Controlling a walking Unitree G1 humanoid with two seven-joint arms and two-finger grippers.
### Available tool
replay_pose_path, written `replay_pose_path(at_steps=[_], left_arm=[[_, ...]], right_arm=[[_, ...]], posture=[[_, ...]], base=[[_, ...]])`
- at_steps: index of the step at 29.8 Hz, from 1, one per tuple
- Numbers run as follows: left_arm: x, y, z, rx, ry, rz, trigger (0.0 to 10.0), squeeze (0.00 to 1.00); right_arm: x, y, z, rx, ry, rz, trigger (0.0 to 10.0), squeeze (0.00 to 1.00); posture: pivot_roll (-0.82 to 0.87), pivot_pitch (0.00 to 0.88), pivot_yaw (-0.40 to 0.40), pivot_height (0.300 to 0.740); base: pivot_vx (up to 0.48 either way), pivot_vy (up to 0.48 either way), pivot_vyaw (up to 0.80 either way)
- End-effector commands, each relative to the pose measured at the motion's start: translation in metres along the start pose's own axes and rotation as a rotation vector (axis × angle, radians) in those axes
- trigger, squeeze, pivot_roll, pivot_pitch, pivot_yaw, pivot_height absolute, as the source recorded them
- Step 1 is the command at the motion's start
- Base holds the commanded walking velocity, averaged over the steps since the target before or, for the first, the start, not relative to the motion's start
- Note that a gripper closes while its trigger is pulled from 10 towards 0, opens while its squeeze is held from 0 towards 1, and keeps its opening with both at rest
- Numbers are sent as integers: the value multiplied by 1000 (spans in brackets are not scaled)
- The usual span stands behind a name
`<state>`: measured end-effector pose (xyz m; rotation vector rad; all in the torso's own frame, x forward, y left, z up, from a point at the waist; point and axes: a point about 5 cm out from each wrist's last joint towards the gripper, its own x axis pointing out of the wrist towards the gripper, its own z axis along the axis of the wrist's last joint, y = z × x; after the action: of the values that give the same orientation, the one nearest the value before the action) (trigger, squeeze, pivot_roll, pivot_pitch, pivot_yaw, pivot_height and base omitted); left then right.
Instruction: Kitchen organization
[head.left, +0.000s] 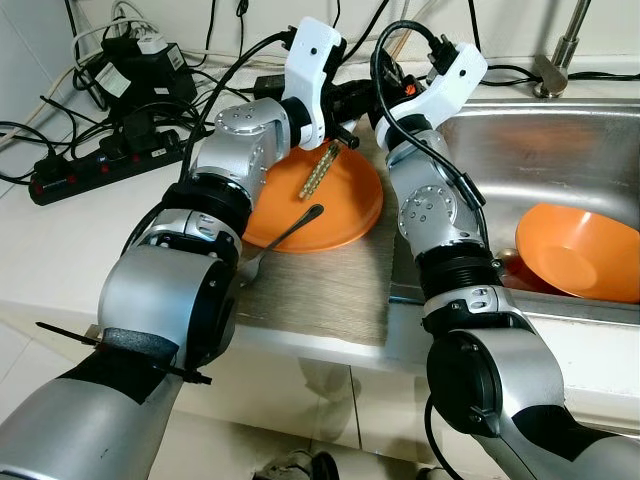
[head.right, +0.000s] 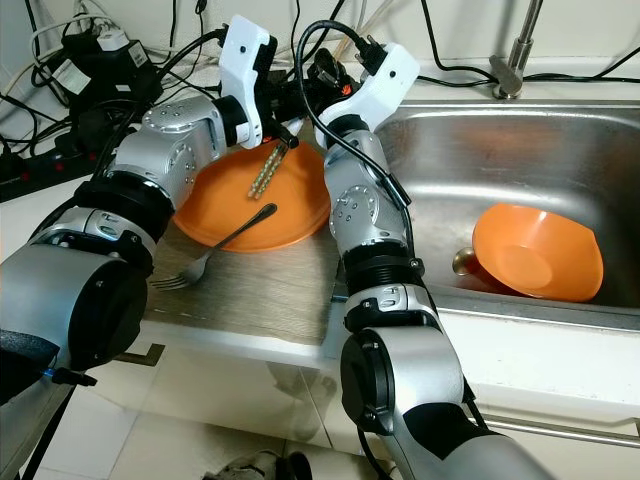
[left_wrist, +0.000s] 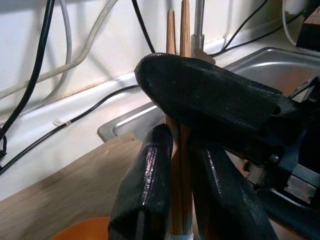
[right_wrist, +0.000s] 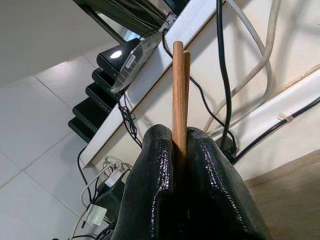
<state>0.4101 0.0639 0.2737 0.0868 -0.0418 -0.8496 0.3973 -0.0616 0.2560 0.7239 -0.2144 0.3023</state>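
A pair of wooden chopsticks (head.left: 318, 170) with a patterned lower end hangs tilted over an orange plate (head.left: 345, 215) on the wooden board (head.left: 320, 290). My left gripper (head.left: 343, 138) is shut on the sticks near their upper part; in the left wrist view the chopsticks (left_wrist: 178, 115) stand between its two fingers. My right gripper (right_wrist: 180, 136) is shut on the same chopsticks (right_wrist: 178, 85) further up, and one of its fingers (left_wrist: 210, 95) crosses just above the left one's. A metal fork (head.right: 215, 250) rests with its handle on the plate's front rim.
An orange bowl (head.left: 580, 250) lies tilted in the steel sink (head.left: 520, 140) at the right, under a faucet (head.left: 560, 50). A black power strip (head.left: 100, 165) and tangled cables cover the counter at the back left. The counter's front edge is close below.
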Motion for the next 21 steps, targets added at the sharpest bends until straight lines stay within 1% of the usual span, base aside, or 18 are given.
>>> replay_pose_path(at_steps=[1, 2, 3, 4, 6, 8, 9, 11, 13, 18, 21], left_arm=[[-1, 3, 14, 52, -33, 29, 10000, 0], [-10, 15, 2, 31, -2, 121, 10000, 0], [-14, 22, -2, 21, 8, 168, 10000, 0], [-14, 22, -2, 21, 8, 168, 10000, 0], [-24, 34, -6, 13, 12, 256, 10000, 0], [-32, 42, -9, 13, 10, 322, 10000, 0], [-32, 42, -9, 13, 10, 322, 10000, 0], [-39, 50, -12, -6, -1, 377, 10000, 0], [-44, 54, -14, -17, -6, 406, 10000, 0], [-48, 56, -18, -25, -8, 417, 10000, 0], [-50, 58, -15, -27, -17, 422, 10000, 0]], right_arm=[[-6, 3, -33, -29, 132, -11, 0, 0], [-8, -2, -34, -51, 136, -21, 0, 0], [-8, -4, -34, -59, 136, -23, 0, 0], [-8, -4, -34, -59, 136, -23, 0, 0], [-8, -6, -32, -68, 136, -27, 0, 0], [-8, -8, -31, -78, 138, -26, 0, 0], [-8, -8, -31, -78, 138, -26, 0, 0], [-8, -10, -32, -90, 144, -25, 0, 0], [-9, -12, -33, -97, 148, -27, 0, 0], [-9, -14, -34, -98, 154, -34, 0, 0], [-9, -13, -36, -94, 155, -37, 0, 0]], posture=[[-49, 24, 162, 740], [-48, 19, 155, 740], [-48, 16, 150, 740], [-48, 16, 150, 740], [-44, 11, 144, 740], [-37, 1, 133, 740], [-37, 1, 133, 740], [-34, 0, 124, 740], [-33, 0, 120, 740], [-28, 3, 121, 740], [-23, 17, 125, 740]], base=[[0, 0, 0], [0, 0, 0], [0, 0, 0], [0, 0, 0], [0, 0, 0], [0, 0, 0], [0, 0, 0], [0, 0, 0], [0, 0, 0], [0, 0, 0], [0, 0, 0]])
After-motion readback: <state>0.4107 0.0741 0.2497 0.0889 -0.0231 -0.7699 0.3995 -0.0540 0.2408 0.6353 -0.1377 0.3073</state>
